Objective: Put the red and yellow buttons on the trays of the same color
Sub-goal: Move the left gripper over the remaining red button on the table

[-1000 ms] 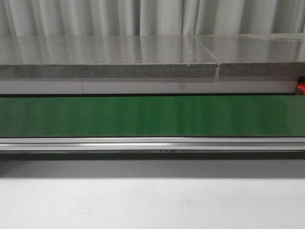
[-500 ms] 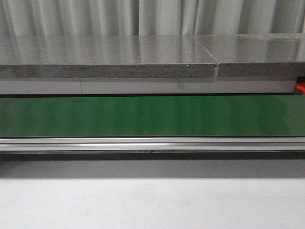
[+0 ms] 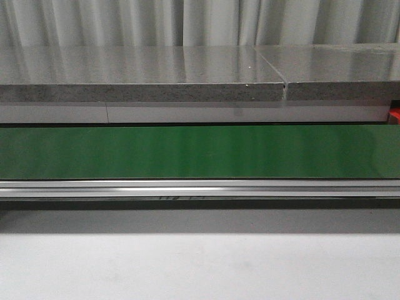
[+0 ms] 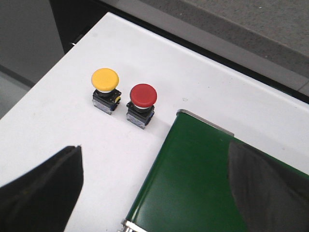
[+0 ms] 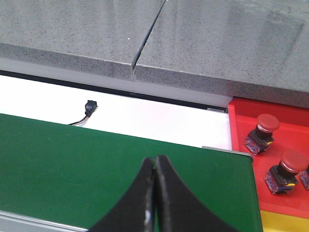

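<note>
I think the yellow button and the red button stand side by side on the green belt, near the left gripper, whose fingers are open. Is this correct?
Not quite. In the left wrist view the yellow button and the red button stand side by side on the white surface beside the green belt, not on it. The left gripper is open, as you say.

Pale pleated curtains (image 3: 206, 22) are hanging behind a grey speckled stone counter (image 3: 137, 72), which is reflecting soft light.
</note>
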`<action>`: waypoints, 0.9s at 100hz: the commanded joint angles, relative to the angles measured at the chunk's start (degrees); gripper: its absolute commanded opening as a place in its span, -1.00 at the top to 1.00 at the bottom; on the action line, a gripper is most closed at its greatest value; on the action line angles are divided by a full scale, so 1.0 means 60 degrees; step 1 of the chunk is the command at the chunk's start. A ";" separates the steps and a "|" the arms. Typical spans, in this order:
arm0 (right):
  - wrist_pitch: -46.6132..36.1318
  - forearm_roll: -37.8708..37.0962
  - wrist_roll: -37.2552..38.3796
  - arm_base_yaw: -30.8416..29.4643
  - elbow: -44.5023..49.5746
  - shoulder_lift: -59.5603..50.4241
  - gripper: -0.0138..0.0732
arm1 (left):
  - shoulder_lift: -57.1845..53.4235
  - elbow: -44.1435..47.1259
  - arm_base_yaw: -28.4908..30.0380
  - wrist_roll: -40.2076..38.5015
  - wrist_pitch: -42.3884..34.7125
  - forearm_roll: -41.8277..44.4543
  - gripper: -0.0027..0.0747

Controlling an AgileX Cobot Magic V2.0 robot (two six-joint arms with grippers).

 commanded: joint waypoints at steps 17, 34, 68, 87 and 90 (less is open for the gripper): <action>-0.0653 0.0126 -0.0106 0.0006 -0.0266 -0.0017 0.84 | 0.2319 -0.1752 0.0223 -0.0097 -0.0518 -0.0435 -0.54; -0.0653 0.0126 -0.0106 0.0006 -0.0266 -0.0017 0.84 | 0.3681 -0.2551 0.0223 -0.0097 -0.0313 -0.0435 -0.54; -0.0653 0.0126 -0.0106 0.0006 -0.0266 -0.0017 0.84 | 0.5417 -0.3458 0.0223 -0.0122 -0.0234 -0.0451 -0.54; -0.0653 0.0126 -0.0106 0.0006 -0.0266 -0.0017 0.84 | 0.6049 -0.3914 0.0581 -0.0137 -0.0153 -0.1011 -0.54; -0.0653 0.0126 -0.0106 0.0006 -0.0266 -0.0017 0.84 | 0.6129 -0.3966 0.0655 -0.0137 -0.0153 -0.1088 -0.54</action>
